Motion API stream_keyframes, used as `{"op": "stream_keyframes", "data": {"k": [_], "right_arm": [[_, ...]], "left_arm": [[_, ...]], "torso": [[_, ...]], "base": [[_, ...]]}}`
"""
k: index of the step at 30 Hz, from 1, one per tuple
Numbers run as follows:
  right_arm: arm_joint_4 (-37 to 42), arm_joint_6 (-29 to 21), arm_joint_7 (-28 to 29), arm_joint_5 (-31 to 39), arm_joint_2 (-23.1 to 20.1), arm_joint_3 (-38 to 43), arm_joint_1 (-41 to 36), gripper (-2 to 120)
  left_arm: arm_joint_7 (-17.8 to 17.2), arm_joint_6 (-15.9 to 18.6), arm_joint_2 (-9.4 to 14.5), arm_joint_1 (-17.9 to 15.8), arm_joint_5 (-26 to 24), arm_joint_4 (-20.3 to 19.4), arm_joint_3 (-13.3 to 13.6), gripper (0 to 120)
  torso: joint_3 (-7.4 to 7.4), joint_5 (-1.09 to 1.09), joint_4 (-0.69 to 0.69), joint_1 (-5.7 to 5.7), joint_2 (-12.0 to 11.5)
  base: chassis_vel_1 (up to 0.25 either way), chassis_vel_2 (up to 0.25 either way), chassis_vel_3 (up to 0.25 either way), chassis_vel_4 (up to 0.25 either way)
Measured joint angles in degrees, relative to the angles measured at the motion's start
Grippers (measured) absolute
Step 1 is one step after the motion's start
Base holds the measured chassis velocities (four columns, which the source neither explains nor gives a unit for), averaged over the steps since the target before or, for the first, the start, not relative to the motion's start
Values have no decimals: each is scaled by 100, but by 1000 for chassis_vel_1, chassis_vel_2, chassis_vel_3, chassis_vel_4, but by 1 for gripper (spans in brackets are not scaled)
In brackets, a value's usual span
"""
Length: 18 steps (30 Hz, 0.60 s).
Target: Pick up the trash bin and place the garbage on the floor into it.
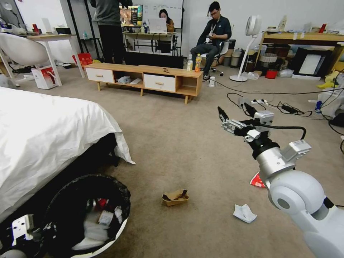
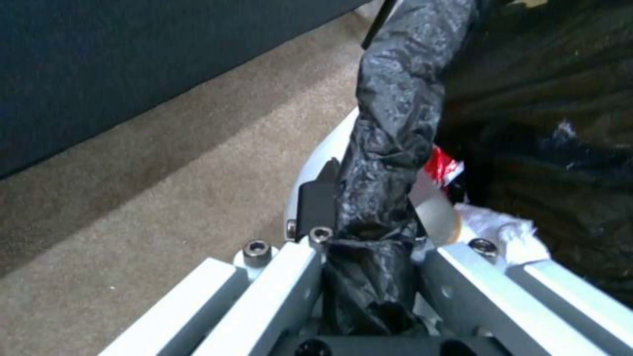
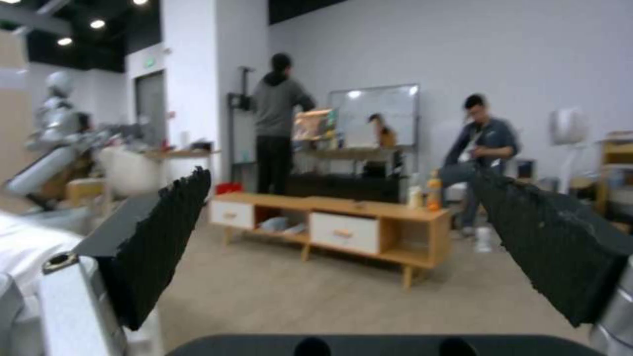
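Beige carpet [image 1: 172,143] carries litter: a brown cardboard tray [image 1: 175,197] and white tissue [image 1: 244,213]. We hold the round white black-lined trash bin [image 1: 89,215] beside the bed, left gripper [image 2: 369,232] clamped on its rim; our right gripper [image 1: 234,116] hovers, jaws spread. That thin bag could slip, tipping the bin.

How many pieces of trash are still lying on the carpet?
3: the brown cardboard tray mid-floor, a crumpled white tissue to its right, and a red-and-white packet partly hidden behind the right arm.
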Motion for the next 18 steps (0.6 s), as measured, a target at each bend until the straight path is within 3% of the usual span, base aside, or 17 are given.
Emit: {"op": "stream_keyframes", "data": {"k": [3,8,10,18], "right_arm": [[4,190,20,-373,145,212,-248,100],[91,604,42,-971,377,579,-864,100],[241,798,9,-1362,573,874,-1453,100],[541,802,86,-2127,1178,1412,-2521,100]], "left_arm": [[7,0,-115,-9,53,-30,13,1],[54,0,-304,-17,187,-56,42,1],[90,0,-385,-88,263,-58,90,1],[120,0,-517,-179,326,-60,129,1]], "torso": [[0,2,-7,0,0],[0,1,0,0,0],[0,2,-5,0,0],[0,1,-3,0,0]], "base": [[0,0,0,0],[0,0,0,0],[0,0,0,0],[0,0,0,0]]}}
